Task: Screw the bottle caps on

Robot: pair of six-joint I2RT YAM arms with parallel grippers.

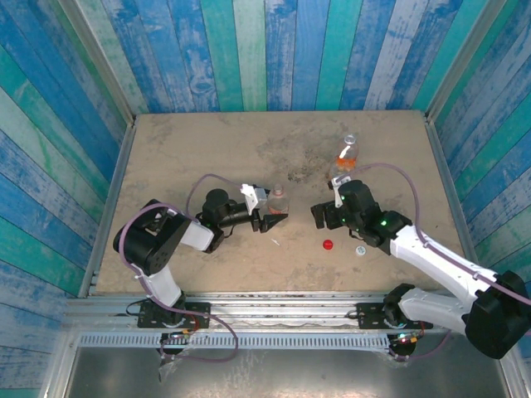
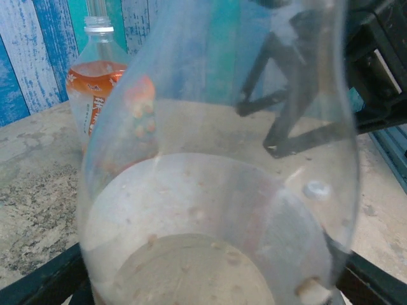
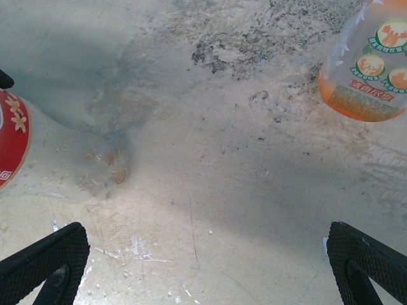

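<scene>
2 robot arms work over a worn tan table (image 1: 182, 166) walled in by blue and green painted planks (image 1: 274, 50). The left gripper (image 1: 276, 220) reaches to the right at the table's middle with a slim clear plastic bottle with a red label band (image 1: 280, 199) standing upright between its black fingers (image 2: 38, 283). In the left wrist view the bottle's clear wall runs from one finger to the other, but whether the fingers press on it cannot be told. Facing it from the right, the right gripper (image 1: 325, 213) hangs well above bare tabletop with its fingers (image 3: 51, 260) spread wide and nothing between them. Behind that gripper, toward the far edge, stands the wider clear plastic bottle with an orange label (image 1: 346, 157), upright, its neck open. The 2 caps lie loose on the table nearer the arm bases: the small bright red round plastic cap (image 1: 328, 245) just in front of the right gripper, and the small white round plastic cap (image 1: 360, 249) to its right, close beside the right arm. Neither cap touches a bottle or a gripper.
</scene>
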